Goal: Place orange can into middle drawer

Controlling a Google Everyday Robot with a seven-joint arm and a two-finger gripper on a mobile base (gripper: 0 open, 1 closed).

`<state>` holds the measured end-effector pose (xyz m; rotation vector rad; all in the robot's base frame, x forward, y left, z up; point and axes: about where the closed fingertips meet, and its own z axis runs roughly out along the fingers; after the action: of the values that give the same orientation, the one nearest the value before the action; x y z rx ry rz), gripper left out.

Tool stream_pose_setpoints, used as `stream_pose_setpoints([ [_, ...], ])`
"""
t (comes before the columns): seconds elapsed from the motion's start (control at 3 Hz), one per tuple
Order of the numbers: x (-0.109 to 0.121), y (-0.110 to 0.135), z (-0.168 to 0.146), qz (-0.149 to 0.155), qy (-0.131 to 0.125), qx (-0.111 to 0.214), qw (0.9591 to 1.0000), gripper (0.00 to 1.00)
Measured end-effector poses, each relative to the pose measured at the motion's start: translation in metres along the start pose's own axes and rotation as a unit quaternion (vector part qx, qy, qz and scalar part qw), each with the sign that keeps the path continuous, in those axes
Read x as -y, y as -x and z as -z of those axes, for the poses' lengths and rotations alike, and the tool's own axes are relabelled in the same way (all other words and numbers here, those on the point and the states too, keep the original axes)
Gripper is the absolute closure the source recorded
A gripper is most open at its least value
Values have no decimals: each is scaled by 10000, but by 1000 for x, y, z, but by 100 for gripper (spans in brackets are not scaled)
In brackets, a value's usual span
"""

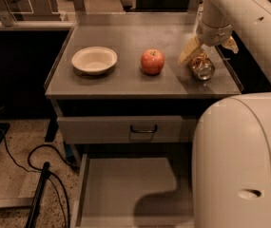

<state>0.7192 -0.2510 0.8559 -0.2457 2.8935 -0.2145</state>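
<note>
The orange can (201, 66) lies on its side at the right end of the grey cabinet top (120, 77), its silver end facing me. My gripper (208, 54) hangs just above and behind it, open, with one yellowish finger (188, 52) against the can's left side and the other finger (230, 43) off to the right. The middle drawer (120, 186) is pulled out below, and its flat grey floor holds nothing.
A red-orange apple (152, 61) and a white bowl (94, 60) sit on the cabinet top to the left of the can. A shut drawer front with a black handle (143, 128) is above the open drawer. My white arm body (242, 165) covers the lower right. Black cables (44, 175) lie on the floor at left.
</note>
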Motion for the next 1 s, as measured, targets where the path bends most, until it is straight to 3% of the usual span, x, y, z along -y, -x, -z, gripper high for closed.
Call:
stream_pose_setpoints([
  [0.67, -6, 8, -25, 79, 49, -118, 9999, 0],
  [1.0, -6, 9, -27, 190, 183, -41, 9996, 20],
])
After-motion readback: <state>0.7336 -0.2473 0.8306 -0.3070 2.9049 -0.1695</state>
